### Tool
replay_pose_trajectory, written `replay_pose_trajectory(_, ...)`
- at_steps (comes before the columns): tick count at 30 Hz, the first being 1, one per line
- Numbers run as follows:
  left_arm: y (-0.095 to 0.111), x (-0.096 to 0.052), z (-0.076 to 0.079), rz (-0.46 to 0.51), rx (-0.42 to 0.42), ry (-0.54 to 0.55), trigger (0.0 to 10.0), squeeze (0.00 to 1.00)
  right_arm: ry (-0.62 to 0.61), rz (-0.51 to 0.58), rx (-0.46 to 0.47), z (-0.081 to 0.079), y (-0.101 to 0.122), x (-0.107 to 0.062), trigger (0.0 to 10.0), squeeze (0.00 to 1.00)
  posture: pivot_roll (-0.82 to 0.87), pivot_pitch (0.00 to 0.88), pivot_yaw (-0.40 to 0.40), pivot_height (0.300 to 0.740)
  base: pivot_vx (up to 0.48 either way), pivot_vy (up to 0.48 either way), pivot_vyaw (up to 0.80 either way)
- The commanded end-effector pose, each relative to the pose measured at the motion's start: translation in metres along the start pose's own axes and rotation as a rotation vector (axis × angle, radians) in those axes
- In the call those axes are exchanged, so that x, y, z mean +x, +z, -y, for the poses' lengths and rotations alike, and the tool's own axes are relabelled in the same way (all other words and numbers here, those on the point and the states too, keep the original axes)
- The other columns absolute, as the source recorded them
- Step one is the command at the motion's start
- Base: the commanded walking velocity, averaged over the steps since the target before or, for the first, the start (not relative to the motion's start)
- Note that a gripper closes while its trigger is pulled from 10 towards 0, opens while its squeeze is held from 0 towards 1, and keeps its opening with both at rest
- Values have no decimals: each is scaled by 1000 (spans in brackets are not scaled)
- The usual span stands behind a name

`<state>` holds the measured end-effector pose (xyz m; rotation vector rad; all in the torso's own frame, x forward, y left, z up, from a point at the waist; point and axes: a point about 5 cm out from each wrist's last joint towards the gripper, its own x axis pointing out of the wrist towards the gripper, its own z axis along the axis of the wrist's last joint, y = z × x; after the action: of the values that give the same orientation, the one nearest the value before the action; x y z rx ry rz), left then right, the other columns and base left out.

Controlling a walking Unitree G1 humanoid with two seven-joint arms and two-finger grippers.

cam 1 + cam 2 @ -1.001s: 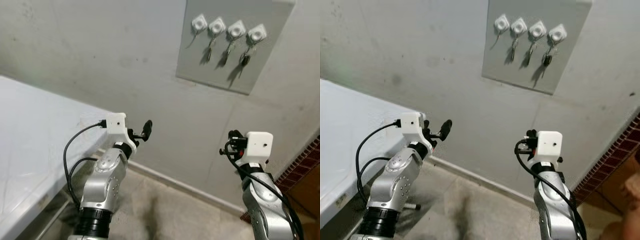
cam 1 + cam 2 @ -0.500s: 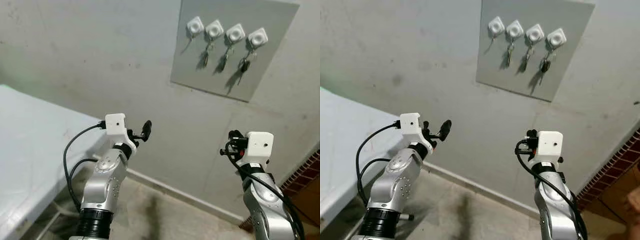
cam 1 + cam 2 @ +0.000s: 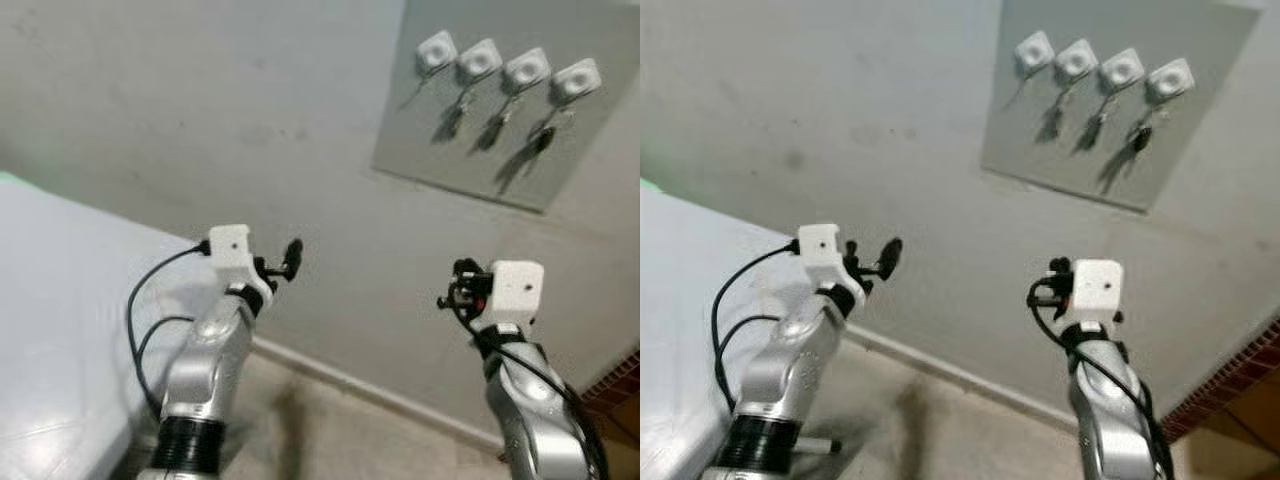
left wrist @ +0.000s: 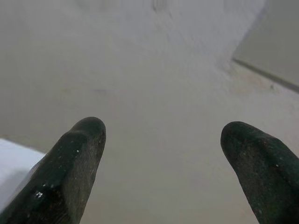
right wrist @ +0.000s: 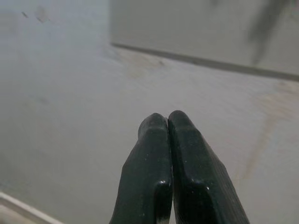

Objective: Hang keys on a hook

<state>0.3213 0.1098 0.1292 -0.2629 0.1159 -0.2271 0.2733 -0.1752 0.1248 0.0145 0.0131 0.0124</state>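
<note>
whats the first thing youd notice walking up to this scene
The grey board high on the wall, with a row of four white hooks; keys seem to dangle from three, though blur hides the detail. Below it the robot's two silver arms are raised toward the wall: the left gripper with fingers spread apart, the right gripper pinched shut with nothing visible between its fingers.

Colours recorded:
- Wall [image 3: 200,100]: pale grey, faintly smudged.
- Panel [image 3: 560,160]: slightly darker grey.
- Four hooks [image 3: 509,70]: white.
- Keys [image 3: 545,138]: dark, blurred.
- Worktop [image 3: 60,300]: white, bluish cast.
- Left end effector [image 4: 161,163]: black fingers [image 4: 70,172], faint speckle.
- Right end effector [image 5: 167,122]: black.
- Wrist camera housings [image 3: 516,292]: white.
- Arms [image 3: 205,365]: silver; cable [image 3: 140,310] black.
- Brickwork [image 3: 1240,385]: red-brown with pale joints.
</note>
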Motion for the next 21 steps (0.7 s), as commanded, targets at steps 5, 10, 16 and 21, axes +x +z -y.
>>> replay_pose_trajectory(5,4,-1,-5,2,58,7,10000,0,23,23,9,-8,7,2,10000,0,22,27,-67,740,480,0,0)
replay_pose_trajectory(10,2,-1,-4,-6,77,1,10000,0,26,21,12,-9,6,2,10000,0,23,26,-67,740,480,0,0)
replay_pose_trajectory(16,1,-1,-2,-10,117,-11,10000,0,28,17,18,-10,5,2,10000,0,24,21,-67,740,480,0,0)
replay_pose_trajectory(21,-2,0,2,-25,140,-21,10000,0,33,17,8,-11,4,3,10000,0,27,15,-69,740,417,0,0)
